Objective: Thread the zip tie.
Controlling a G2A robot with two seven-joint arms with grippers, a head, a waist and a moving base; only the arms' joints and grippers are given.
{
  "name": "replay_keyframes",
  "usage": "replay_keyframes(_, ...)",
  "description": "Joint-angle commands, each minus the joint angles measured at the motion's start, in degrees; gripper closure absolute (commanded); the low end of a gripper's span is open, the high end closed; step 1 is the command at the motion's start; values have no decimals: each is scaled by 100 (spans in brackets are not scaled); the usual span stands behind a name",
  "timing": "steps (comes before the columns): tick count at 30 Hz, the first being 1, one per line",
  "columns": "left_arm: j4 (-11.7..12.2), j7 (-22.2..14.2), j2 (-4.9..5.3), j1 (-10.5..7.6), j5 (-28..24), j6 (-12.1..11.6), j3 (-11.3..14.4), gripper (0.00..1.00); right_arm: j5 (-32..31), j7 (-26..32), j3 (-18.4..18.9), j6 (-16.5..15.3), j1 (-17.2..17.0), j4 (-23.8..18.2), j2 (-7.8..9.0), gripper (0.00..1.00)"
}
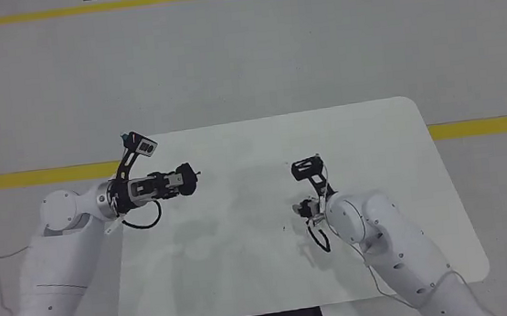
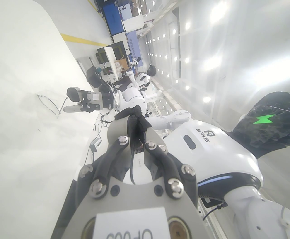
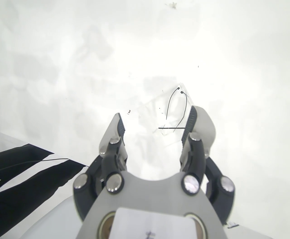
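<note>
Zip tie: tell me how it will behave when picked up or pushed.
Thin and lying bowed, the zip tie probably flexes springily rather than flopping. So slender, it looks very light and may skid across the smooth table when nudged.

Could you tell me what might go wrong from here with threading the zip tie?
Two thin zip ties lie flat and close together on the table. The open right claw, just beside them, could pinch both or slip off. The left claw is shut and well apart from them, so it may not be ready to take the other end.
</note>
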Motion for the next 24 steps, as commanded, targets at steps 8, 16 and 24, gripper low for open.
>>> replay_keyframes(8, 0, 0, 0, 0, 0, 0, 0, 100, -26, -235, -134, 107, 48, 437, -58, 95)
replay_keyframes(16, 0, 0, 0, 0, 0, 0, 0, 100, -120, -391, -241, 107, 148, 846, -142, 100)
replay_keyframes(24, 0, 0, 0, 0, 0, 0, 0, 100, -446, -458, -267, 107, 196, 1161, -269, 92)
